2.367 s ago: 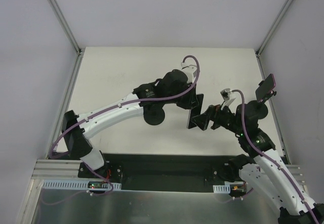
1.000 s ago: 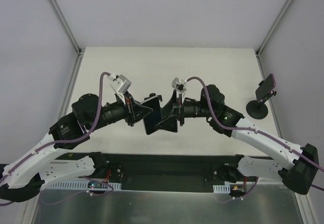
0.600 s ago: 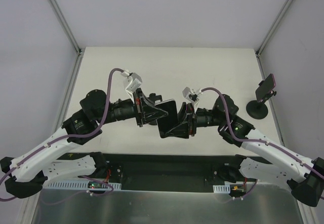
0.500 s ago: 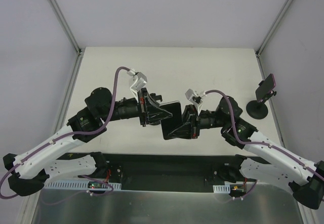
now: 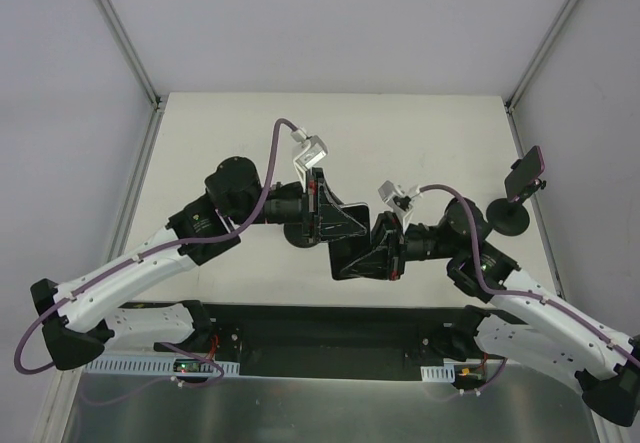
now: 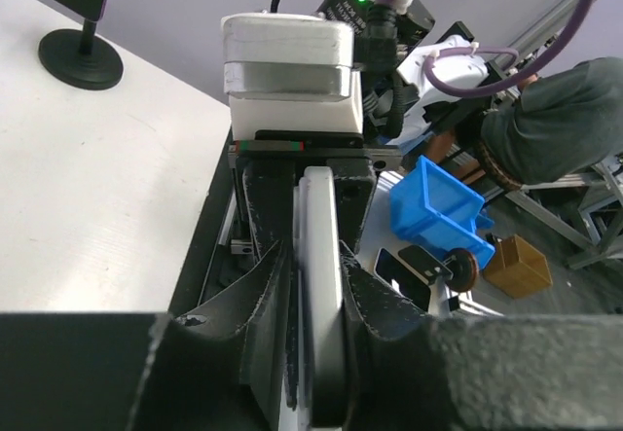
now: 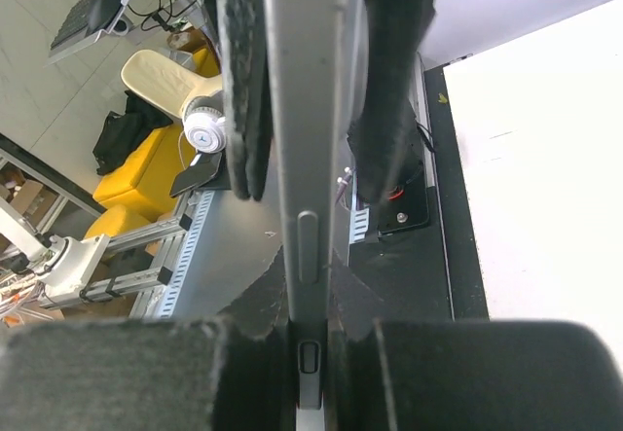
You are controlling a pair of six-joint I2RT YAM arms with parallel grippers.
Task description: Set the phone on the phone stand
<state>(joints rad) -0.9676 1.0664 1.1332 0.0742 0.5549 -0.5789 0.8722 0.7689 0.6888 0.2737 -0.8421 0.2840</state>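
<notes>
left gripper (image 6: 316, 290): pinching the phone (image 6: 319, 217) edge-on from the left
right gripper (image 7: 307, 275): clamping the same phone from the right
phone: hanging over the table (image 5: 250, 143), near middle
phone stand (image 5: 298, 235): sitting just left, half hidden under the left arm
second stand (image 5: 508, 219): standing at the right edge, well apart

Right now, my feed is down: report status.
Left fingers and right fingers both shut on the phone, mid-air. Phone stand beneath left arm, partly hidden. That arm is in the way.
</notes>
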